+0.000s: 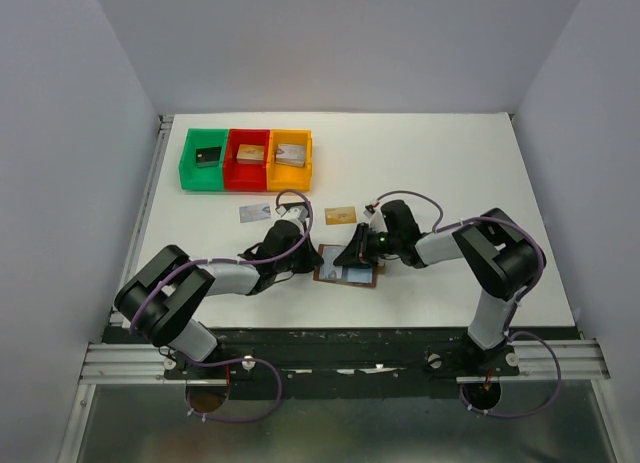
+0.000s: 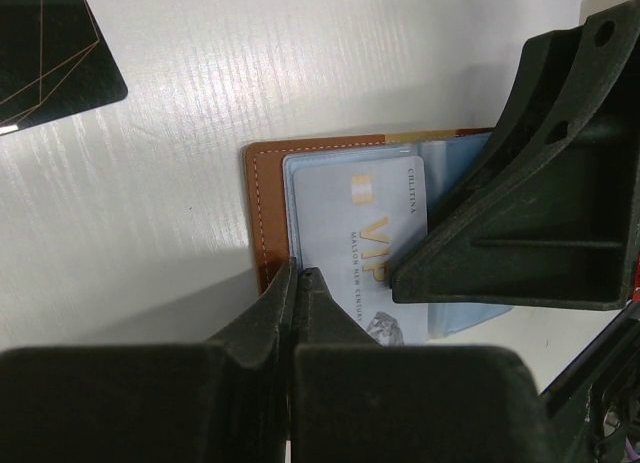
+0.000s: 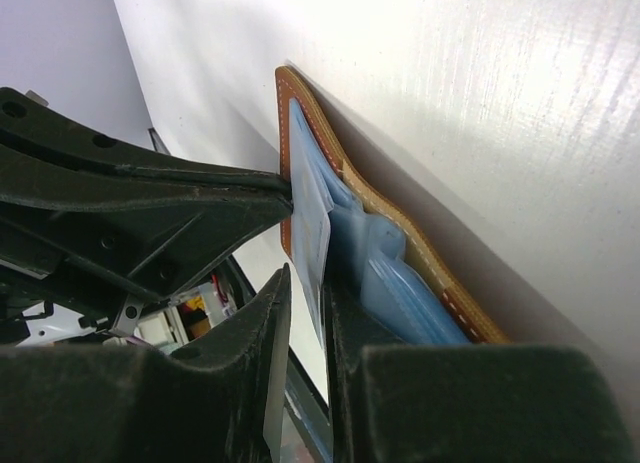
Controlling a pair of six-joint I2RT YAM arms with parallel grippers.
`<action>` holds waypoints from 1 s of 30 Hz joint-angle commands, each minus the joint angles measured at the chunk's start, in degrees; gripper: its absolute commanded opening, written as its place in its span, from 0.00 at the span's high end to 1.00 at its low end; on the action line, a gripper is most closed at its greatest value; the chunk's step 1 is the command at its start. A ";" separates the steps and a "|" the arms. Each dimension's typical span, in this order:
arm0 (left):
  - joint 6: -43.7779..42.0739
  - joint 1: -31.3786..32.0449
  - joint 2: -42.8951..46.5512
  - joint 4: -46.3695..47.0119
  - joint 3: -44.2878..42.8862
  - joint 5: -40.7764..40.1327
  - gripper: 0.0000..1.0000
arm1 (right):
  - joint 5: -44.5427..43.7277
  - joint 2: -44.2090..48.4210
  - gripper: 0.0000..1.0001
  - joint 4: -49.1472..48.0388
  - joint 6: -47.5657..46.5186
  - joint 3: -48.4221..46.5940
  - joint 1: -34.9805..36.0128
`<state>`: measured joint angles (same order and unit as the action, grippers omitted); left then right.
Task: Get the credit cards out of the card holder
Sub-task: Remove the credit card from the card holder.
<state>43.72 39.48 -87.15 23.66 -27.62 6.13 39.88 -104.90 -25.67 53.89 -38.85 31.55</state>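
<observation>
Right tool (image 3: 305, 313) beside left tool (image 2: 300, 283)

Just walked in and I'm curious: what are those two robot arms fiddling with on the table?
They are emptying a brown card holder lying open on the white table. The left gripper, shut, presses on the holder's edge. The right gripper has its jaws around a silvery card that is still partly in its pocket. Three cards already lie loose on the table near three coloured trays.

Both arms were stretched low towards the middle. The left gripper (image 2: 300, 283) was held with jaws pressed together; the right gripper (image 3: 305, 313) was kept narrowly parted.
</observation>
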 commanded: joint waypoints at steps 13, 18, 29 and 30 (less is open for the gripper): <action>1.01 1.21 -1.88 -5.11 1.51 -1.21 1.00 | -1.29 7.60 0.76 8.71 -6.51 0.00 0.62; 1.36 1.03 -2.05 -5.29 1.60 -1.47 1.00 | -1.47 8.57 0.76 8.88 -6.43 0.44 0.62; 1.71 0.77 -2.23 -5.29 2.13 -1.65 1.00 | -1.56 10.42 0.77 9.85 -6.78 0.88 0.00; 1.71 0.68 -2.23 -5.20 2.13 -1.65 1.00 | -1.56 10.59 0.77 9.94 -6.95 1.06 -0.08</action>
<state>45.65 39.99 -87.29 23.64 -27.57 5.76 38.65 -96.38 -16.53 47.92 -38.61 31.55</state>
